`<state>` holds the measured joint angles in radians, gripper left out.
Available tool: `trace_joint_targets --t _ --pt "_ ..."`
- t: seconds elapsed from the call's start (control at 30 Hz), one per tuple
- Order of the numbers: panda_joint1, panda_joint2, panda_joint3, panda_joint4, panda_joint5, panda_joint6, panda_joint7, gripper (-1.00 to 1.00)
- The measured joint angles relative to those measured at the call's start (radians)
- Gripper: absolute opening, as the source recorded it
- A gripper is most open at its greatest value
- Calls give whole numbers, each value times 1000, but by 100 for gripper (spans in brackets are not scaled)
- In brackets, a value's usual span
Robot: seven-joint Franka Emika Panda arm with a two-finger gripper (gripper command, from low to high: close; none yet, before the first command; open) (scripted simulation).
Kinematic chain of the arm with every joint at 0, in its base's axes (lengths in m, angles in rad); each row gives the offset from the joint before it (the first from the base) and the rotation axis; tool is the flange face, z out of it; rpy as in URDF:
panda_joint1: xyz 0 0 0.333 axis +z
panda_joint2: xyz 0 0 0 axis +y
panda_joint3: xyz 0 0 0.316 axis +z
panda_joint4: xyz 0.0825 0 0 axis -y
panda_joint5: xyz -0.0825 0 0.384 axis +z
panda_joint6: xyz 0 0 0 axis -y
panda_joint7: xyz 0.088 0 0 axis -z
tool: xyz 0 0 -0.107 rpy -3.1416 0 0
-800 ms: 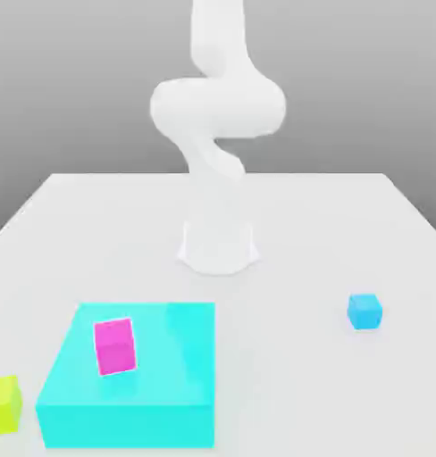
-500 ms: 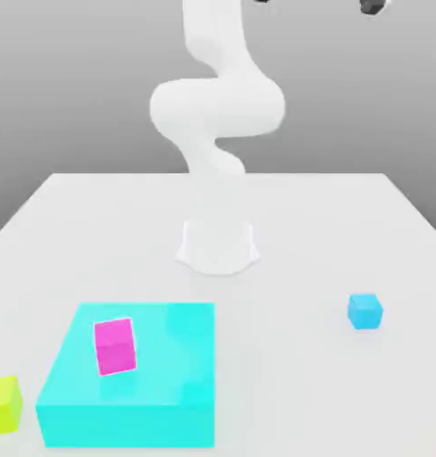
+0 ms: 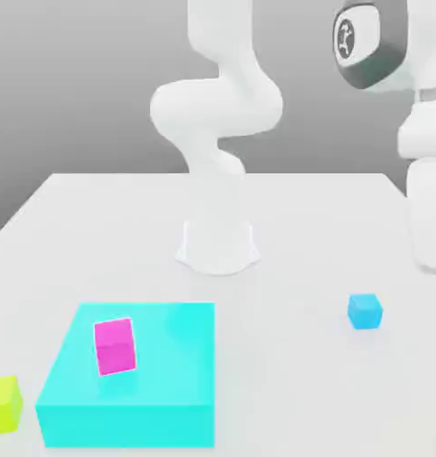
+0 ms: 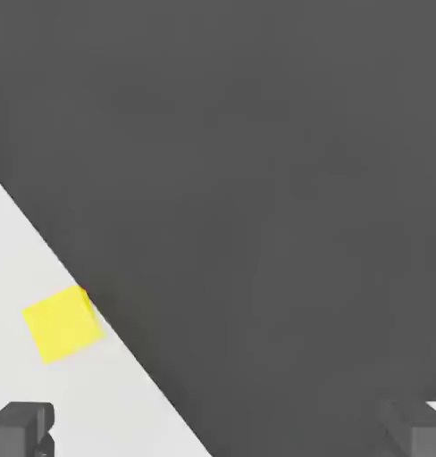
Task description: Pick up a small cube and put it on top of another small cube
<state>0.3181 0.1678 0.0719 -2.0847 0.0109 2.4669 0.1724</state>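
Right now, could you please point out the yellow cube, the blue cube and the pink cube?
yellow cube (image 4: 63, 323), hand view, top face.
blue cube (image 3: 364, 311), exterior view, front face.
pink cube (image 3: 115, 346), exterior view, front face.

Small golden-yellow cube, flat on white table, at its edge

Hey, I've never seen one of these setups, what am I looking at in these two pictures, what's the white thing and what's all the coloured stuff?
The white thing is a simulated robot arm bolted to a white table. One picture comes from a camera off the arm; the other from a camera on its hand.

On the table sits a big cyan block with a pink cube on top, a lime cube at the exterior view's left, and a small blue cube at its right.

The hand view looks down past the two dark fingertips of the gripper, spread wide and holding nothing, onto a golden-yellow cube near the table's edge.
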Motion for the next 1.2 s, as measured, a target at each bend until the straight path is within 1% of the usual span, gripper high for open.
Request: trace_joint_targets --t 0.3,0.43,0.47,0.67,0.83,1.03,1.2 --pt "74 329 50 73 -107 55 -137 0" --pt "95 473 35 109 -138 145 -136 0" --pt "98 494 32 114 -141 160 -135 -100" --pt "99 504 31 116 -142 165 -135 -100" --pt "80 367 45 78 -116 68 -145 -100" --pt "-28 147 -81 -87 -55 21 -17 -100" --pt "-120 -33 -201 -232 -41 -13 126 -100"
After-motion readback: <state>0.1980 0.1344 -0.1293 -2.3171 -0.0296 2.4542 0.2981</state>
